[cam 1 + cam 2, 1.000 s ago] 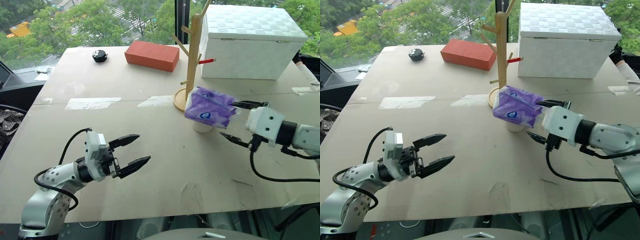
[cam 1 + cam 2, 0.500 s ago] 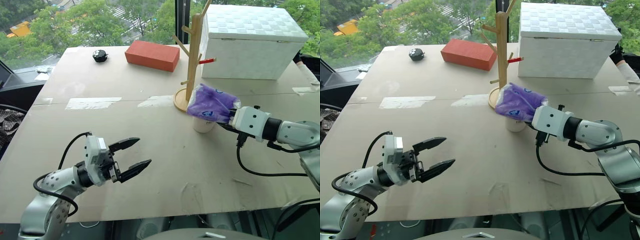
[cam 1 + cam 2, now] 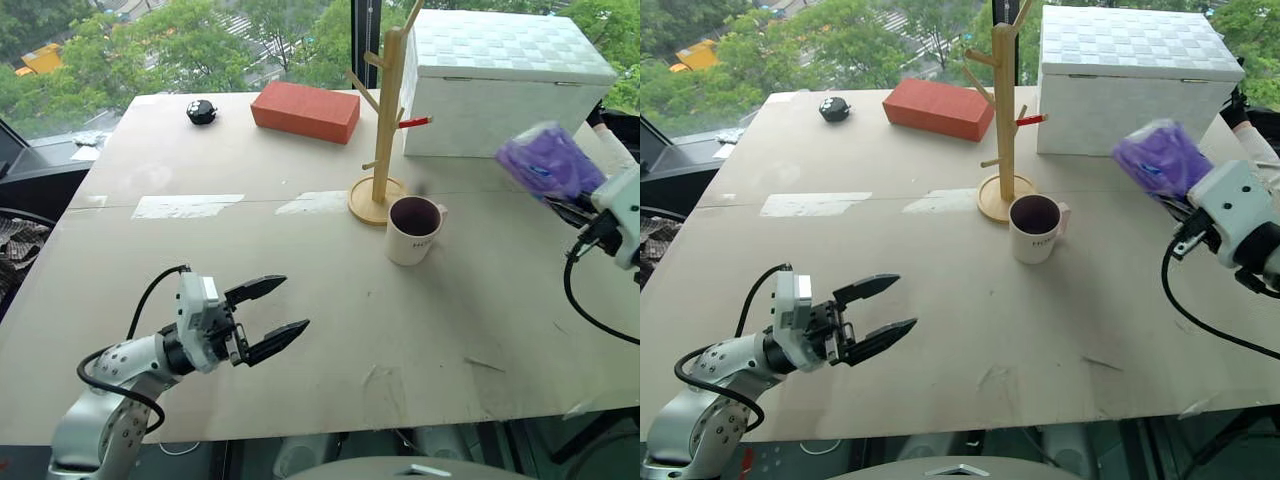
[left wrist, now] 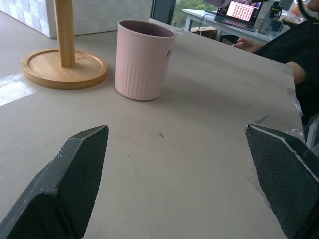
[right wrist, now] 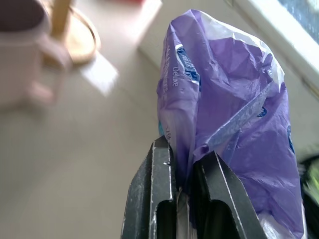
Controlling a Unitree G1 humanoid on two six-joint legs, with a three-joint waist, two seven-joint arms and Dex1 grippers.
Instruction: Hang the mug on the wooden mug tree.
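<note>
The cream-white mug (image 3: 412,229) with a dark inside stands upright on the table, just right of the round base of the wooden mug tree (image 3: 386,110), its handle toward the right. In the left wrist view the mug (image 4: 142,59) stands ahead of the fingers, apart from them. My left gripper (image 3: 276,311) hovers open and empty over the near left of the table. My right gripper (image 5: 185,164) is at the far right, shut on a purple tissue pack (image 3: 548,161) held above the table.
A white woven box (image 3: 505,82) stands behind the mug tree. A red brick (image 3: 304,110) and a small black object (image 3: 200,112) lie at the back. Tape strips (image 3: 185,205) cross the table's middle. A person's arm (image 4: 271,50) shows past the right edge.
My right gripper shut on the purple tissue pack and carried it off to the right, uncovering the mug. The left gripper stayed in place.
</note>
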